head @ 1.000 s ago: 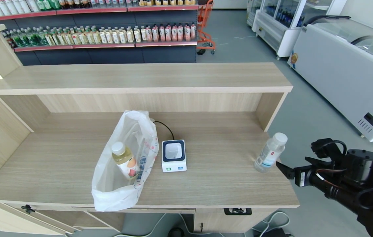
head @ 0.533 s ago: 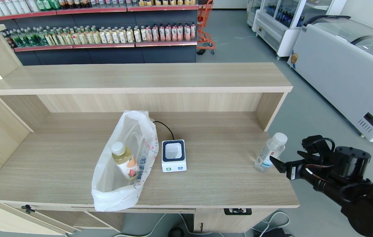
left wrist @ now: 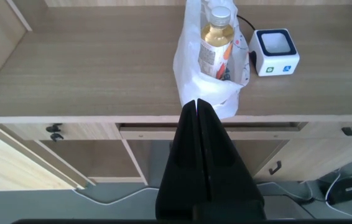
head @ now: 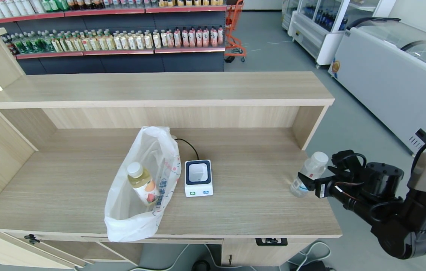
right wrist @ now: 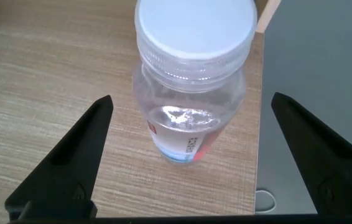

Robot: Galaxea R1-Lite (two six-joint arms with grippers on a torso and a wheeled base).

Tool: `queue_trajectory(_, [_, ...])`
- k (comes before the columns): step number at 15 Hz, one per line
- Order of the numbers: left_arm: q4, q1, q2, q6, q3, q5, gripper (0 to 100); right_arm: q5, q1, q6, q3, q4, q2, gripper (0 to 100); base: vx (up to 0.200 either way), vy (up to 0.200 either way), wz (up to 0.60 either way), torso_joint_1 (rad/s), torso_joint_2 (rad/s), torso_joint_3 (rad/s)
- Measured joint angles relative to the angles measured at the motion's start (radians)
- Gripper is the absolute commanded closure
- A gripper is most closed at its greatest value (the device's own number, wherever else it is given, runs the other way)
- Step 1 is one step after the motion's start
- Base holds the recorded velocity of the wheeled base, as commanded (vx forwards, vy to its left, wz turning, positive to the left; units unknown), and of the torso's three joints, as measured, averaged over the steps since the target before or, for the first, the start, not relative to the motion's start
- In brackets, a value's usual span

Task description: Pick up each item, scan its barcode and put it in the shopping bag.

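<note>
Your counter [head: 235, 210] is carrying the bag [head: 122, 220], 1 drink [head: 143, 184] inside, with the scanner [head: 198, 177] just beside it. The water bottle [head: 308, 174] is standing upright at the right edge. Your right gripper [right wrist: 191, 102] is flanking it, spread wide. You're picking up: next, close squarely.

Wood counter [head: 243, 210], shopping bag [head: 122, 216], scanner [head: 198, 177], clear bottle [head: 312, 169], probably water

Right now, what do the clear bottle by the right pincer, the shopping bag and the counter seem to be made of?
Clear bottle: likely thin transparent plastic, glossy; the wood grain shows through it.
Shopping bag: thin white plastic film, slightly translucent and crumpled.
Counter: pale wood or wood-look laminate, matte, with straight grain lines; I cannot tell which.
</note>
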Motion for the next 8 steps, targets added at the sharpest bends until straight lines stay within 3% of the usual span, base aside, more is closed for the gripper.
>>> queue_trajectory(8, [0.000, 0.000, 0.000, 0.000, 0.000, 0.000, 100, 0.018, 0.003, -0.003, -0.089, 0.005, 0.084, 0, 0.000, 0.000, 0.00, 0.000, 0.00, 0.000])
